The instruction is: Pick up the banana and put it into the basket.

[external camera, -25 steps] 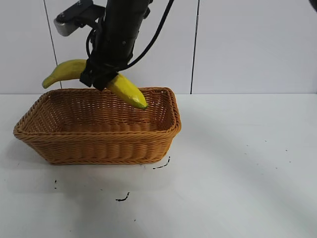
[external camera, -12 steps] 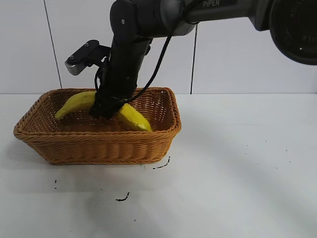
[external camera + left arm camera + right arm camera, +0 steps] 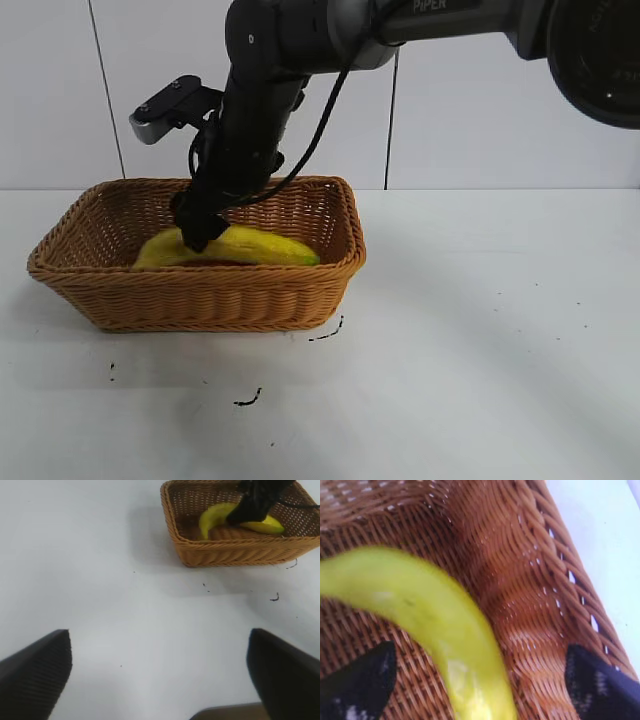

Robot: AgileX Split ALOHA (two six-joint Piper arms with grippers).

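White table (image 3: pixel 480 330) is carrying a few dark scuff marks, with pale panelled wall (image 3: pixel 500 90) behind. The basket (image 3: pixel 200 295) is sitting on it. My right gripper (image 3: pixel 197 232) is reaching down into the basket, fingers spread wide, the banana (image 3: pixel 262 246) lying flat between them on the weave. My left gripper (image 3: pixel 160 672) is hanging wide apart over bare table, well away from the basket.

The banana (image 3: pixel 240 247) and the right gripper (image 3: pixel 197 232) fill the basket (image 3: pixel 200 295); the white table (image 3: pixel 480 340) around it lies open.
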